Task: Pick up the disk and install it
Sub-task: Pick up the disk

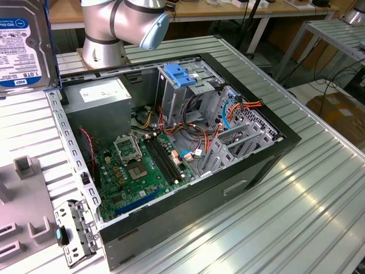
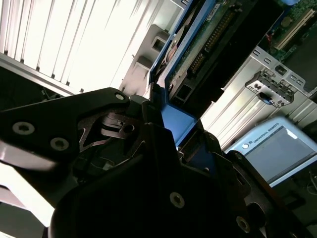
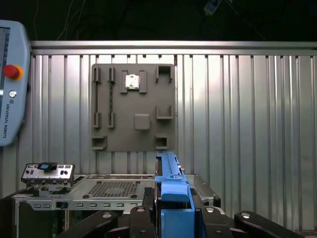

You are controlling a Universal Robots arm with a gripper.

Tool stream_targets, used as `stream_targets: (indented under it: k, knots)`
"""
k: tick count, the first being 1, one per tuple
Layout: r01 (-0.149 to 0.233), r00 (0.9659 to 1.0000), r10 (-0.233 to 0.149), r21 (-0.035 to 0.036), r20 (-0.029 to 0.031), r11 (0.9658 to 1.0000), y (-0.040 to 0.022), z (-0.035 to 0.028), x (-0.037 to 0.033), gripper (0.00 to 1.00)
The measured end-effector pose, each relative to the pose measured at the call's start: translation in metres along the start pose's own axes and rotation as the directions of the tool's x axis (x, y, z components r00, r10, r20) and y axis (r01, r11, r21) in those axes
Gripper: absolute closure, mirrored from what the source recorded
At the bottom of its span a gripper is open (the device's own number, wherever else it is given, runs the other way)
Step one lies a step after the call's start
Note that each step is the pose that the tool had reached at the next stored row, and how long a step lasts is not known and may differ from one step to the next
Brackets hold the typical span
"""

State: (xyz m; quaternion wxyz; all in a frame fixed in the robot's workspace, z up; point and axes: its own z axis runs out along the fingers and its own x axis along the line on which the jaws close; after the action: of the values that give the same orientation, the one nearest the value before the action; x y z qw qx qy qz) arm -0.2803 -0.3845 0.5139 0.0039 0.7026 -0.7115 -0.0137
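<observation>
Gripper clamped tight on the disk by its blue side rail, open computer case off to one side.

Blue-railed disk, silver ribbed table

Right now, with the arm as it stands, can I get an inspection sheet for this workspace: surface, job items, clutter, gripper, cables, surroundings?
Surface: ribbed aluminium table carrying an open black computer case.
Job's things: dark metal rectangular hard disk with a white-and-blue label and blue side rails, held up off the table, not in the case.
Clutter: grey slotted fixture plate; metal port bracket at the case's corner.
Gripper: black gripper shut on the disk's blue rail.
Cables: red, orange and yellow wires loose inside the case.
Surroundings: teach pendant with a red button; metal bench behind.
</observation>
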Motion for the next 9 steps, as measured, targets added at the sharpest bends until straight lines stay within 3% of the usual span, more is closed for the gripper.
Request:
stream_targets:
  k: [6,9]
  knots:
    - [0.000,1.0000,0.000,-0.0002,0.0000,1.0000,-0.0177,-0.0004,0.0006,0.63]
    - [0.000,1.0000,0.000,-0.0006,0.0000,1.0000,-0.0293,-0.0007,0.0008,0.63]
